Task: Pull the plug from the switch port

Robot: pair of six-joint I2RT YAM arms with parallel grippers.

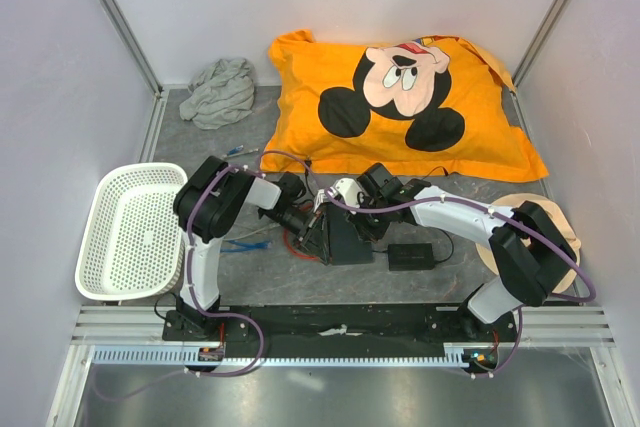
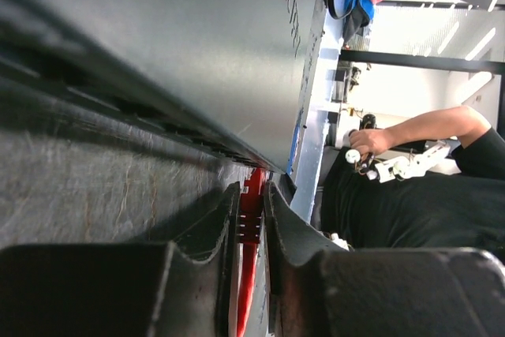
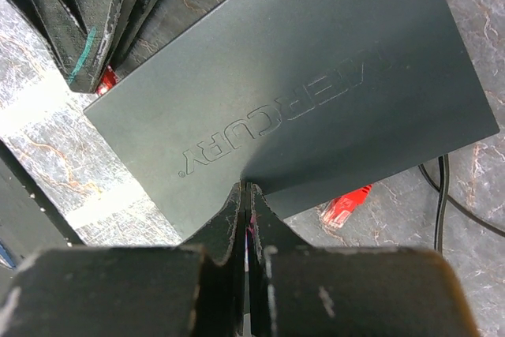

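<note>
The switch (image 3: 316,84) sat near the middle of the desk (image 1: 300,292), between the two arms, and in the top view it lay flat. Its broad dark face carried raised lettering reading MERCURY. At one corner of it a red plug (image 2: 252,212) showed between the fingers of the left gripper (image 2: 251,191), which were drawn in close and clamped on it, with red cable running on down through the narrow gap. Whether the plug was seated in its port could not be told, since the sockets were hidden. The right gripper (image 3: 247,191) had its fingers pressed almost together, tips against the near edge of the switch. I could not tell whether anything thin was pinched in the slit between them. Just under that edge a second, loose red connector (image 3: 346,204) lay on the desk beside a thin black wire (image 3: 440,195). To the right of the switch, a little apart from it, lay a small black power brick (image 1: 411,255). A blue cable (image 1: 245,245) lay on the left, near the left arm. Further left a white slotted basket (image 1: 100,207) rested at the desk's edge. At the back lay an orange pillow (image 1: 310,97) printed with a cartoon mouse and, beside it, a crumpled grey cloth (image 1: 220,92). Past the switch, the left wrist view caught a person in a black top (image 2: 410,211).
</note>
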